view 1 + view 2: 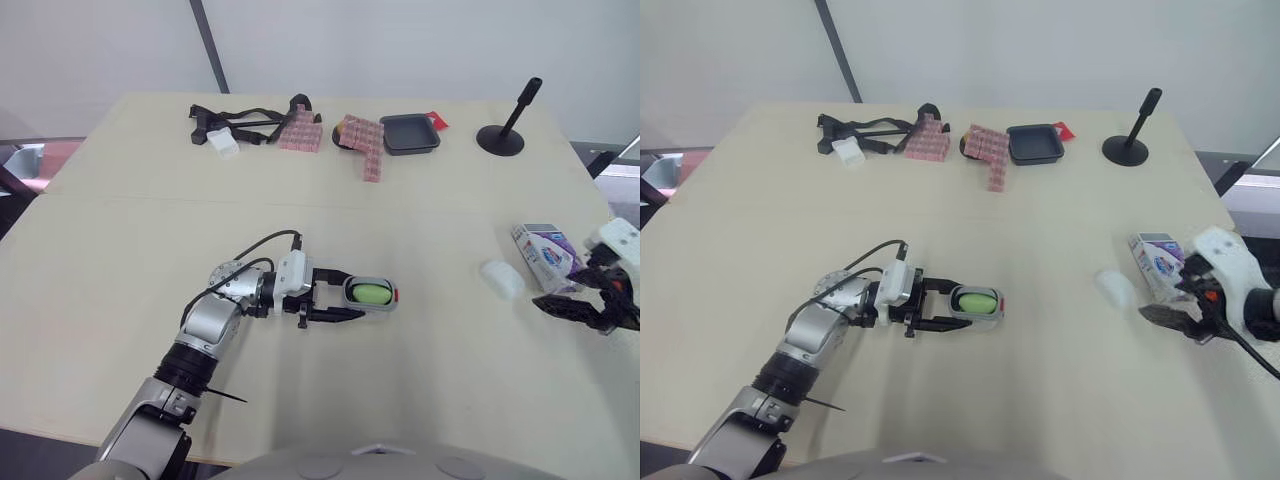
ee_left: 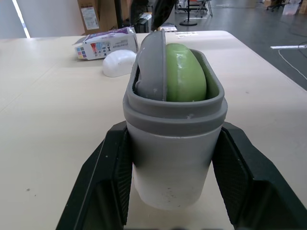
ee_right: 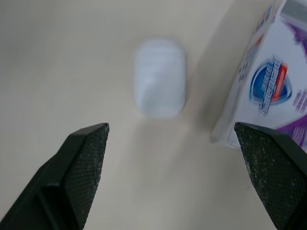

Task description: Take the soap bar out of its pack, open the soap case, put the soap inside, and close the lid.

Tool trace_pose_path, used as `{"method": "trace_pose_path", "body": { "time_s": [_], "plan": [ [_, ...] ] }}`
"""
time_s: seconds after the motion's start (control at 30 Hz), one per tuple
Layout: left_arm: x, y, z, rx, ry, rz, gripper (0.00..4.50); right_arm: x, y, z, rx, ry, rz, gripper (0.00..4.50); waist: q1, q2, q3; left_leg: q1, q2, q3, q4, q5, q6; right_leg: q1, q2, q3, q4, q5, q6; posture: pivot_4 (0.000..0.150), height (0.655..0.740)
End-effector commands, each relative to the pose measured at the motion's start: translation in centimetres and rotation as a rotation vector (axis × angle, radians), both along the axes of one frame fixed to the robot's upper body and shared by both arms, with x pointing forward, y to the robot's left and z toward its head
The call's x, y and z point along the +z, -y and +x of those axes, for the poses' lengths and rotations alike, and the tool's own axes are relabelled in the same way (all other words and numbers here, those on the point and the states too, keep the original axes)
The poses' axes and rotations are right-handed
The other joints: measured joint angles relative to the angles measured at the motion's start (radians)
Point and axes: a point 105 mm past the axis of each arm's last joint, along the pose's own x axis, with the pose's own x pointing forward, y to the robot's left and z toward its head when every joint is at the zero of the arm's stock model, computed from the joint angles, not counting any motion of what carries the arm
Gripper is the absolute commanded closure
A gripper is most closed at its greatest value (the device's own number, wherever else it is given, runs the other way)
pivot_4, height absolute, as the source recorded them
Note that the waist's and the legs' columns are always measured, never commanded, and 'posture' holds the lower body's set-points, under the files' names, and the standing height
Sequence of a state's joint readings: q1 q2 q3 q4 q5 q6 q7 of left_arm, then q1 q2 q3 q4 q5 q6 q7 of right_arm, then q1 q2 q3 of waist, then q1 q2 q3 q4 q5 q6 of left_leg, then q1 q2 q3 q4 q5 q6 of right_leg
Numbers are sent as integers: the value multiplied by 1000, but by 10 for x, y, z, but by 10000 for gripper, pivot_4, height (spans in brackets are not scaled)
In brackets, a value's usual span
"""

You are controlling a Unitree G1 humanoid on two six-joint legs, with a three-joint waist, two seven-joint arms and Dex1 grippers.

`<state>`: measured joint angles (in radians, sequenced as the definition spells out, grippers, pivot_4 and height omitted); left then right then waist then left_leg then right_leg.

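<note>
1. Found the soap case held just above the table a bit front of centre, with the green soap sitting inside. Grey lid not shut, wedged on edge next to the soap.
2. Saw the left gripper clamped on the case, one black finger pressed against each side.
3. Noticed loads of bare tabletop all round the case, near edge not far off.
4. Spotted the pack lying flat over by the right edge, with a white oval bar just beside it, not touching.
5. Caught the right gripper hovering over those two, fingers spread wide, holding nothing, close to the table's right edge.
6. Clocked the clutter along the far edge, well apart from both grippers: black straps, pink blocks, black tray, black stand.
</note>
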<state>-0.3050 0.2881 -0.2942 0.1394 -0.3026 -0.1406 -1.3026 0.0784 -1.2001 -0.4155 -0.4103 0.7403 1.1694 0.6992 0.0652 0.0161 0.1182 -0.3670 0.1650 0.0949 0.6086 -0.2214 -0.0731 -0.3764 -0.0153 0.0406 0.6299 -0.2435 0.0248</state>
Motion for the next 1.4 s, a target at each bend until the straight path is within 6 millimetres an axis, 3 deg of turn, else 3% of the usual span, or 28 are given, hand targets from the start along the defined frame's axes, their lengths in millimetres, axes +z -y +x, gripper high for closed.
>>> {"method": "trace_pose_path", "body": {
  "time_s": [0.03, 0.2, 0.67, 1.4],
  "plan": [
    [10, 2, -2, -5, 44, -38, 26277, 4, -6, 16, -3, 21, -37, 141, 3, 0, 0, 0, 0, 0, 0, 0, 0, 0, 0, 0, 1, 0, 0, 1500, 7400],
    [11, 5, -3, -4, 47, -41, 26277, -7, -20, 28, 13, 6, -3, 141, 17, 0, 0, -1, 0, 0, 0, 0, -1, -1, 0, 0, 1, 0, 0, 1500, 7400],
    [11, 7, -4, -8, 47, -41, 26277, -41, -19, 25, -6, -61, 6, 141, 16, 0, 0, -4, 0, 0, 2, 1, -1, -2, 0, 0, 2, 0, 0, 1500, 7400],
    [8, 9, -7, -7, 46, -31, 26277, -46, -21, 31, -17, -41, 22, 141, 16, 0, 0, -4, 0, 0, 2, 1, -1, -2, 1, 0, 2, 0, 0, 1500, 7400]
  ]
}}
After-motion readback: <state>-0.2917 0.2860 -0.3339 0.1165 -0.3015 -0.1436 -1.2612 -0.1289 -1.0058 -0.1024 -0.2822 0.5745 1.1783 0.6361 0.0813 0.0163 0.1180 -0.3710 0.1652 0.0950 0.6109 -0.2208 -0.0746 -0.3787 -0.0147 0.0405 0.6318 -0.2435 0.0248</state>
